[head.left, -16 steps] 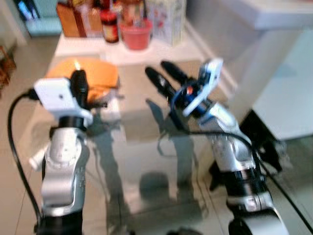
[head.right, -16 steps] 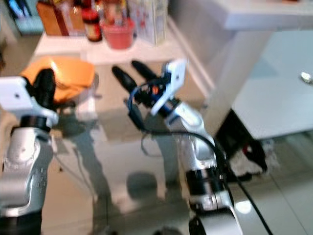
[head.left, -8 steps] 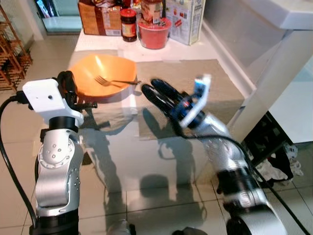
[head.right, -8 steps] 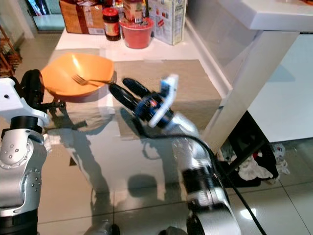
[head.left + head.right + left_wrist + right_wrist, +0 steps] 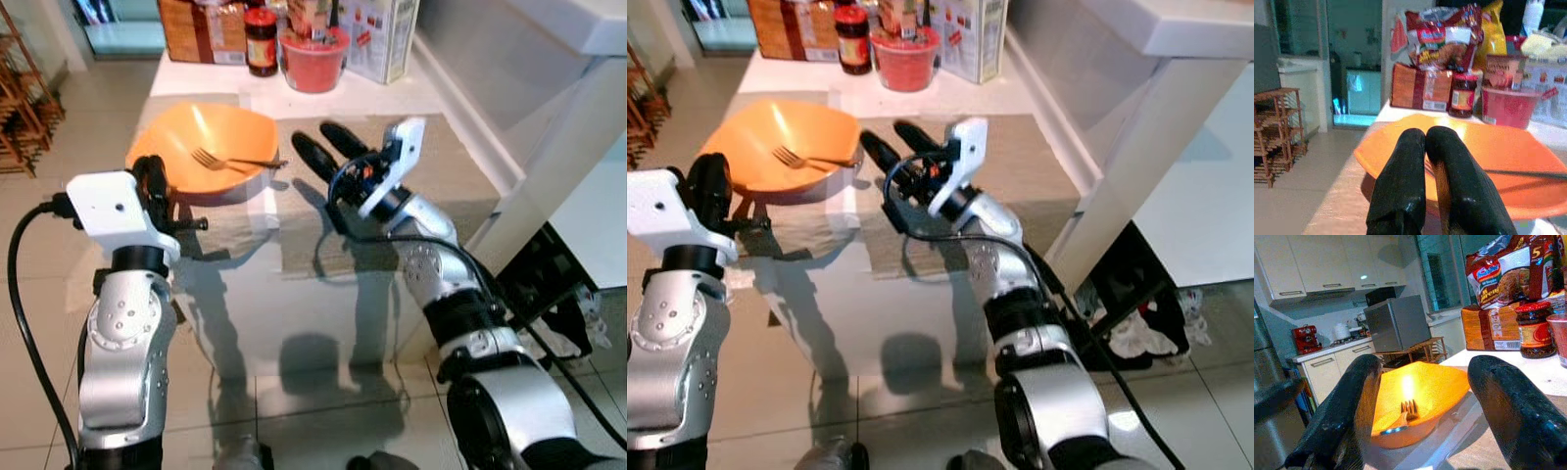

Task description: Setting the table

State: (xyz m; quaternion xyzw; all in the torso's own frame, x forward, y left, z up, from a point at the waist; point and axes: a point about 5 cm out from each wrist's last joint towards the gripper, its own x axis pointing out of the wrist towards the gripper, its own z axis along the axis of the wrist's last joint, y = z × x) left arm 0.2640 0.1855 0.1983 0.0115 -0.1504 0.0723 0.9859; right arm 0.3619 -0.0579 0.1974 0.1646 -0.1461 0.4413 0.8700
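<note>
orange bowl [image 5: 206, 147]: sits on the counter [image 5: 294, 313], partly on a grey-brown placemat [image 5: 451, 186], near the counter's far end.
fork [image 5: 230, 161]: lies inside the orange bowl, tines toward the bowl's middle, handle reaching the rim on the side nearest the right gripper.
right gripper [image 5: 327, 145]: held above the placemat just beside the orange bowl, pointed toward the far end of the counter; its fingers [image 5: 1347, 406] stand well apart, and in the right wrist view the bowl and fork show between them.
left gripper [image 5: 1425, 142]: raised at the near edge of the orange bowl, on the side away from the placemat; its fingers [image 5: 1400, 186] are pressed together with nothing between them, tips aimed at the bowl.
red tub [image 5: 313, 61]: beyond the orange bowl, at the far end of the counter.
jar [image 5: 261, 41]: dark, red-lidded, just beside the red tub.
boxes and snack bags [image 5: 1444, 44]: stacked behind the jar and the tub.
wooden rack [image 5: 22, 108]: on the floor, beyond the orange bowl on the left gripper's side.
</note>
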